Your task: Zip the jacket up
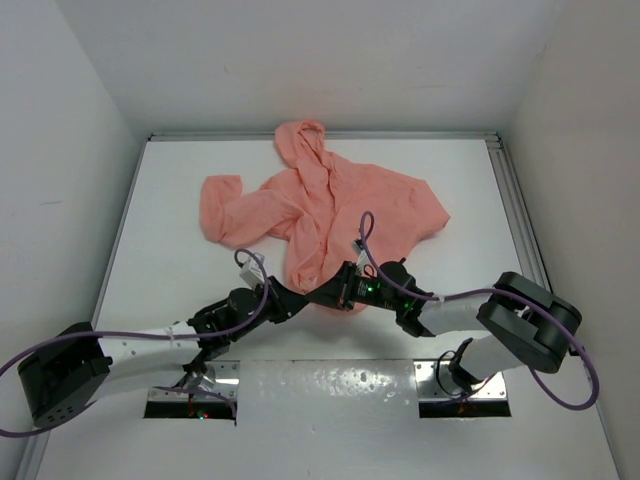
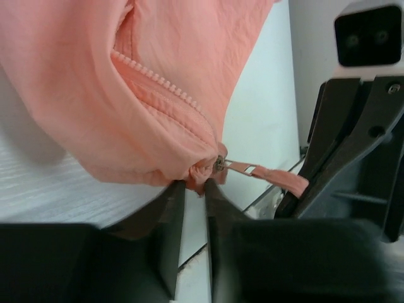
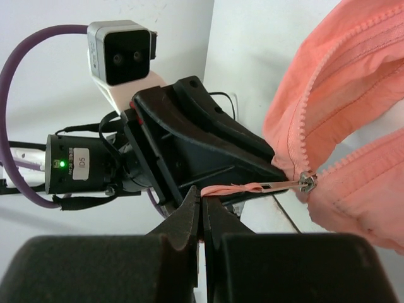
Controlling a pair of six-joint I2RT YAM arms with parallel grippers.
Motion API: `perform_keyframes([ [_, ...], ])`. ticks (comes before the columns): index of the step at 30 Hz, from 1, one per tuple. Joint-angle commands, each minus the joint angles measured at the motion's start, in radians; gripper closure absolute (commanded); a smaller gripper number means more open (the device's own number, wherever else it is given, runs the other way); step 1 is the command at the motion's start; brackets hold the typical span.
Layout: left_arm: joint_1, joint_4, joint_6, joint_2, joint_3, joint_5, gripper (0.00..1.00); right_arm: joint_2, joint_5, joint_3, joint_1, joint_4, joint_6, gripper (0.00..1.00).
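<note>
Both arms at the hem

Top: the jacket [image 1: 330,205] lies spread, hood far; my left gripper [image 1: 285,298] and right gripper [image 1: 337,288] meet at its near hem. Left wrist: jaws narrow, tips at the hem beside the slider [image 2: 219,163]; I can't tell if they pinch. Right wrist: fingers clamped on the pull tab [image 3: 240,188].

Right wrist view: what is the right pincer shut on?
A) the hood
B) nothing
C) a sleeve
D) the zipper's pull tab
D: the right pincer closes its tips on the pink pull tab, which leads to the slider at the bottom edge of the jacket.
</note>
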Motion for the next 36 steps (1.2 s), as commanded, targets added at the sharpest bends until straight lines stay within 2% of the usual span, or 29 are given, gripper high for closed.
perform_keyframes([
  [1,-0.012,0.056,0.011,-0.008,0.012,-0.038,0.92,-0.002,-0.026,0.01,0.01,0.052,-0.006,1.0],
  [4,-0.012,0.047,0.018,-0.008,0.017,-0.039,1.0,-0.002,-0.034,0.011,0.011,0.049,-0.007,1.0],
  [10,-0.024,0.028,0.053,-0.033,-0.002,-0.009,1.0,-0.016,-0.016,0.024,0.011,0.026,-0.032,1.0],
  [14,-0.05,0.031,0.051,-0.051,-0.05,0.031,1.0,-0.01,0.024,0.154,0.008,-0.134,-0.151,1.0],
  [18,-0.064,0.016,0.054,-0.114,-0.081,0.074,1.0,0.048,0.119,0.263,-0.012,-0.221,-0.226,1.0],
  [22,-0.07,-0.062,0.056,-0.235,-0.104,0.074,1.0,0.128,0.231,0.365,-0.064,-0.223,-0.253,1.0],
  [25,-0.07,-0.169,0.077,-0.342,-0.091,0.053,1.0,0.212,0.253,0.42,-0.102,-0.209,-0.233,1.0],
  [28,-0.07,-0.233,0.088,-0.425,-0.087,0.042,1.0,0.237,0.228,0.4,-0.122,-0.143,-0.182,1.0],
  [32,-0.07,-0.271,0.09,-0.462,-0.077,0.054,1.0,0.246,0.282,0.507,-0.174,-0.264,-0.269,1.0],
  [36,-0.07,-0.428,0.146,-0.516,-0.012,0.04,1.0,0.249,0.326,0.643,-0.291,-0.331,-0.328,1.0],
])
